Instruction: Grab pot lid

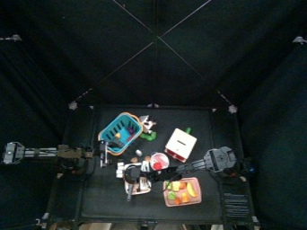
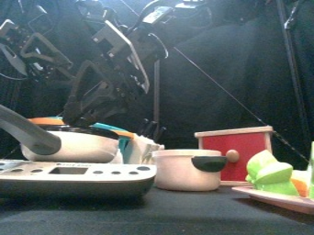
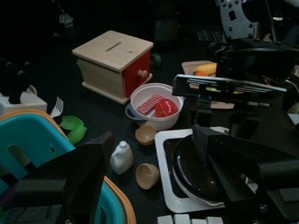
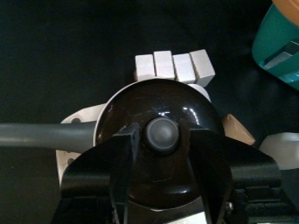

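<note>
Because the pot lid (image 4: 158, 122) has a round knob (image 4: 162, 134) on top, the right hand (image 4: 162, 175) hangs low in the frame, opened wide around it, not squeezing yet.

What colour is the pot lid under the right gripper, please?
The pot lid is glossy black with a grey knob, shown best in the right wrist view.

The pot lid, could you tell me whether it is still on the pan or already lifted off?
Still on. In the right wrist view the dark lid sits flat over the pan, its knob centred between the right gripper's open fingers.
</note>
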`<state>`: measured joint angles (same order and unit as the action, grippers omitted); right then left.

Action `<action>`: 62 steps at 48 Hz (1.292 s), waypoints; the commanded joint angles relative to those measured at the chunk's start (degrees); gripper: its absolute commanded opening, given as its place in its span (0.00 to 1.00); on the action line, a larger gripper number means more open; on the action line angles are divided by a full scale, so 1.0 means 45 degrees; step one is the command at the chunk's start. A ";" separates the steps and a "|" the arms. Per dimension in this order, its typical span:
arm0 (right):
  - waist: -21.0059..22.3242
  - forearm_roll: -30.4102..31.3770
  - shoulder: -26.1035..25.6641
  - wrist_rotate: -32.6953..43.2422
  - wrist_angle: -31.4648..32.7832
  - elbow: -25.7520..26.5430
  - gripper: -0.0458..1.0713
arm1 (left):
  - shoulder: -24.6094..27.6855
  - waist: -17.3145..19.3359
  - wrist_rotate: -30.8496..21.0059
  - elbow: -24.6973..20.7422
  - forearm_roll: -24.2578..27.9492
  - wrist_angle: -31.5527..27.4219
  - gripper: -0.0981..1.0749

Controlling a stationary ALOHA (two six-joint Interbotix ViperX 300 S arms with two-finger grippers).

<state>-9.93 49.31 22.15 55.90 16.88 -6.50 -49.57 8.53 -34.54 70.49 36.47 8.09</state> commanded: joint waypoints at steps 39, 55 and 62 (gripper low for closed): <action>0.0020 0.0039 -0.1035 0.0000 0.0391 0.0176 0.63 | 0.0000 -0.0039 0.0000 -0.0078 -0.0039 0.0137 0.96; 0.0020 0.0098 -0.1172 0.0000 0.0449 0.0234 0.63 | 0.0000 -0.0059 0.0039 -0.0098 -0.0059 0.0137 0.96; 0.0020 0.0098 -0.1250 0.0078 0.0449 0.0234 0.63 | 0.0000 -0.0059 0.0059 -0.0098 -0.0039 0.0137 0.96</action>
<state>-9.93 49.57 20.13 55.99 19.07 -6.50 -49.57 8.35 -34.45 70.93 36.30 8.17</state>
